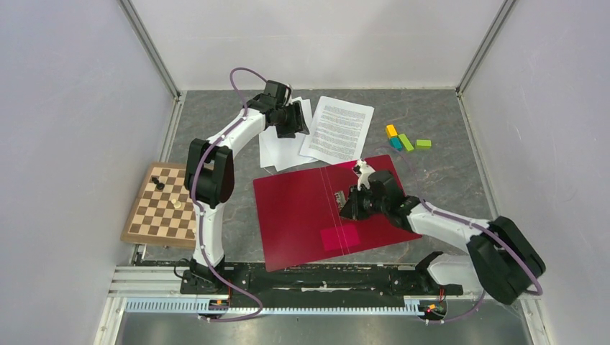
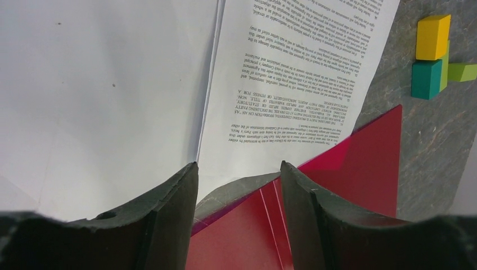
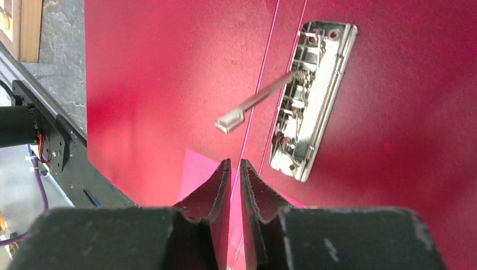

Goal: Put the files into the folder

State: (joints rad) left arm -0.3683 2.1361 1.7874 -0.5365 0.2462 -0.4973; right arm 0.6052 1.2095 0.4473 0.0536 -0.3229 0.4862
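- Blank sheets [image 1: 277,154], near the far edge: partly under the printed sheet [image 1: 338,129] and the left gripper [image 1: 295,122]; how many lie there cannot be told.
- Print: too small to read from above; at the left wrist the page runs off the top edge.
- Whether the printed sheet's near corner lies on the folder [image 1: 302,215] or only meets it: unclear.
- Clip [image 1: 339,195]: mostly hidden under the right gripper [image 1: 349,208] from above; at the right wrist its lever [image 3: 256,103] is blurred.
- Pink square [image 1: 339,236]: at the right wrist, partly behind the fingers [image 3: 208,197].
- Chessboard [image 1: 162,212], left edge: its pieces [image 1: 159,185] too small to name.
- Green block [image 2: 464,72]: cut by the left wrist view's right edge.
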